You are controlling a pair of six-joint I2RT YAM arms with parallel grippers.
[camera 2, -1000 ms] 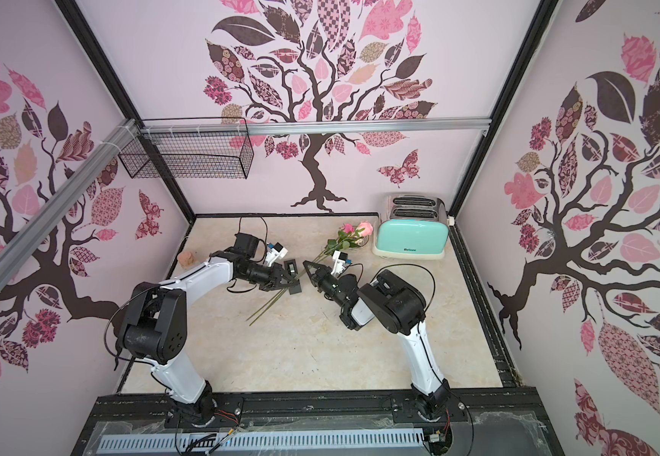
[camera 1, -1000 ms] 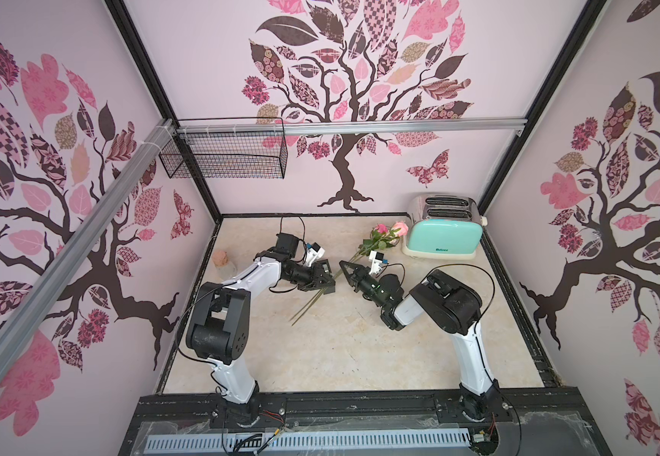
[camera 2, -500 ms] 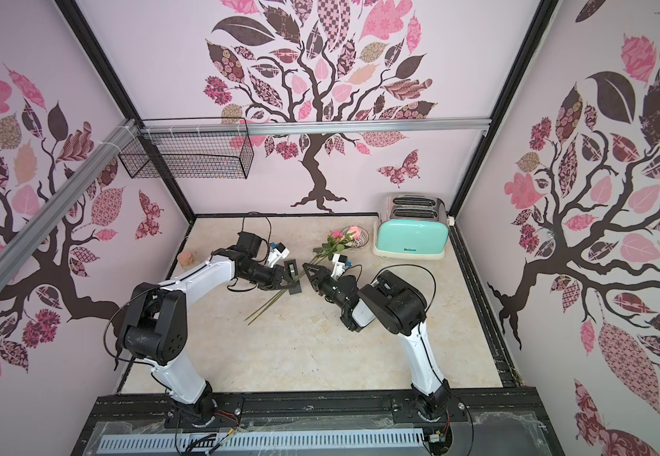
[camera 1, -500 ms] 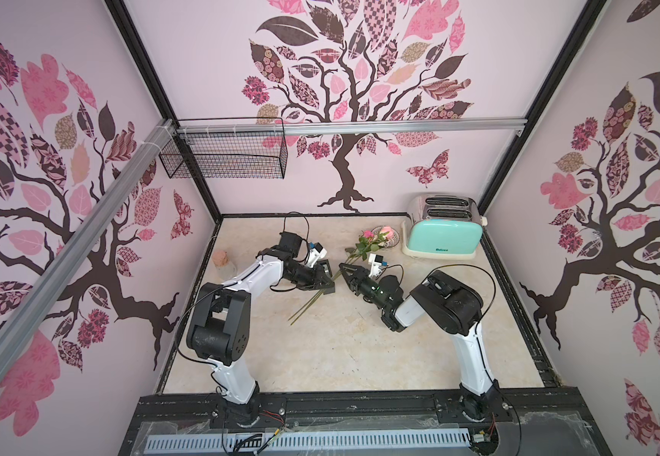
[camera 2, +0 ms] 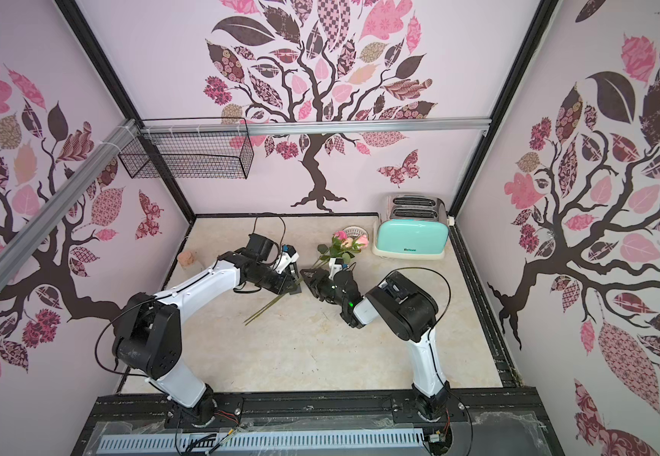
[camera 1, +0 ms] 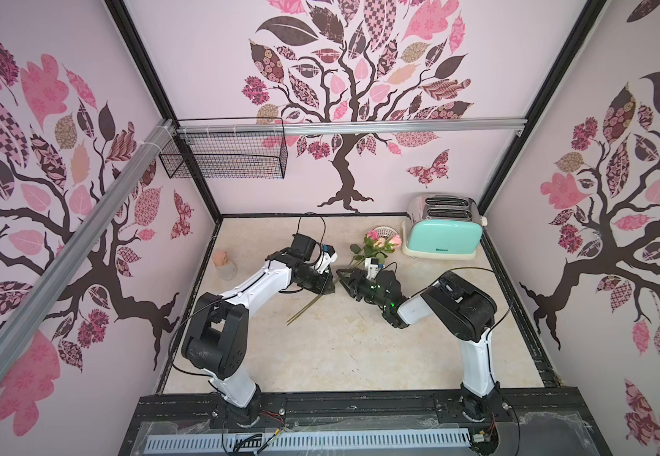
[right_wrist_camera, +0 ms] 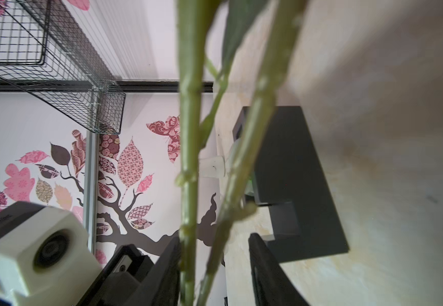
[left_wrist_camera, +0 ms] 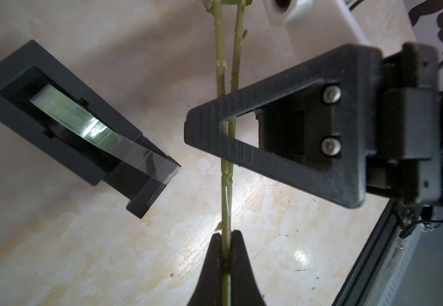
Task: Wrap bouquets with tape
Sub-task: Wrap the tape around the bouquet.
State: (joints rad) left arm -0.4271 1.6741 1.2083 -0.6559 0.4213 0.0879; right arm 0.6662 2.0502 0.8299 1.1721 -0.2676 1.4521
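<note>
Left wrist view: left claw point(left_wrist_camera: 227, 238) pinches the roses point(left_wrist_camera: 225, 185) by their stems. Right claw point(right_wrist_camera: 213, 238) is partly open, jaws apart around the same stems. Tape point(left_wrist_camera: 64, 111), in its black dispenser point(left_wrist_camera: 16, 87), lies on the desk point(left_wrist_camera: 82, 251) across the stems from the toaster point(camera 1: 440, 237); in both top views the blooms lie near the toaster.
</note>
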